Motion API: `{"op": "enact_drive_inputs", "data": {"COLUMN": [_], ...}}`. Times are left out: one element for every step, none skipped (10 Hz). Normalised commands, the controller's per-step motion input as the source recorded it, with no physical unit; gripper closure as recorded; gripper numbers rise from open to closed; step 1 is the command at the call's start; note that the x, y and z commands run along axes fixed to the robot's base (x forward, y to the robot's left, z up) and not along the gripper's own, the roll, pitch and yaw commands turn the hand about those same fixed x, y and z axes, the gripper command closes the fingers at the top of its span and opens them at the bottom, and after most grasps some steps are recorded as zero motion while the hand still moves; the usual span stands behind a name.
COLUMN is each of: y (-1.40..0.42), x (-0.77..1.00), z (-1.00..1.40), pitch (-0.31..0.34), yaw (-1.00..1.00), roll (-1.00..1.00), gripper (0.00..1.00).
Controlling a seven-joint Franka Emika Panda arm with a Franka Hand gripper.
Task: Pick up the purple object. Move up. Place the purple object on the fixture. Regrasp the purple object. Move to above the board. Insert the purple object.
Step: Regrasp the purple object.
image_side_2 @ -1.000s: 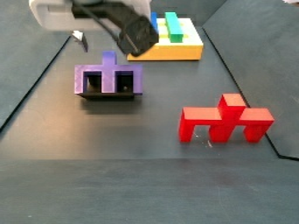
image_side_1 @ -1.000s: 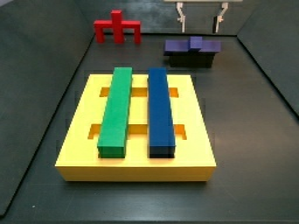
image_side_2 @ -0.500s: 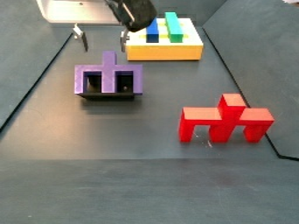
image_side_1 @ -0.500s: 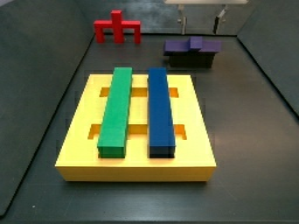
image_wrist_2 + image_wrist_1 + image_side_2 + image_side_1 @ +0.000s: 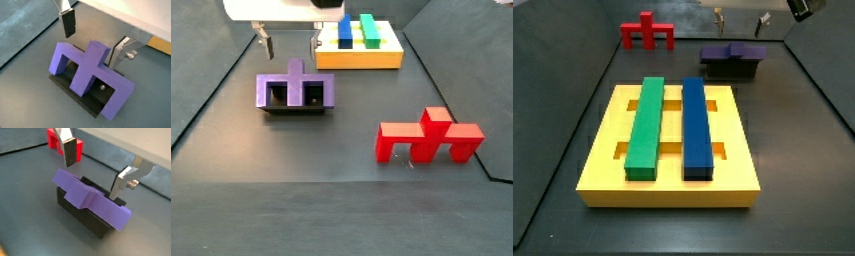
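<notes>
1. Purple object point(image 5: 295, 91) rests on the fixture point(image 5: 295, 108), its post pointing up in a side view; both wrist views show it seated across the dark block point(image 5: 83, 213).
2. The gripper point(image 5: 287, 38) hangs above the purple piece point(image 5: 87, 75), clear of it, its jaws spread wide and holding nothing.
3. In a wrist view one finger point(image 5: 67, 150) and the opposite finger point(image 5: 124, 180) stand on either side of the post, neither touching it.
4. The yellow board point(image 5: 607, 150) lies well apart, carrying the green bar point(image 5: 644, 125) and blue bar point(image 5: 696, 125).
5. The red piece point(image 5: 428, 137) stands on the floor, away from the fixture.
</notes>
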Motion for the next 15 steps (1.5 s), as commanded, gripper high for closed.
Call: {"op": "enact_drive_inputs", "data": {"y": [-0.04,-0.04,-0.06,-0.11,-0.15,-0.17,-0.21,-0.24,-0.16,-0.17,-0.17,-0.10,0.00,0.00,0.00], "x": [0.00,-0.04,-0.09,-0.10,-0.07,-0.05,-0.05,0.00,0.03,0.08,0.13,0.27,0.30,0.25,0.13], "z": [0.00,0.00,0.00,0.00,0.00,0.01,0.01,0.03,0.05,0.03,0.00,-0.07,-0.05,-0.08,-0.11], "pitch": [-0.080,-0.066,-0.029,-0.020,-0.049,-0.054,-0.060,-0.083,-0.100,-0.114,-0.114,-0.131,-0.143,-0.106,-0.146], "yaw": [-0.14,-0.11,-0.04,0.00,0.00,0.00,0.00,0.08,0.18,0.21,0.29,0.43,0.54,0.63,0.56], "roll": [1.00,1.00,1.00,1.00,1.00,1.00,1.00,1.00,1.00,1.00,1.00,1.00,0.70,0.61,0.39], "gripper": [0.00,0.00,0.00,0.00,0.00,0.00,0.00,0.00,0.00,0.00,0.00,0.00,0.00,0.00,0.00]}}
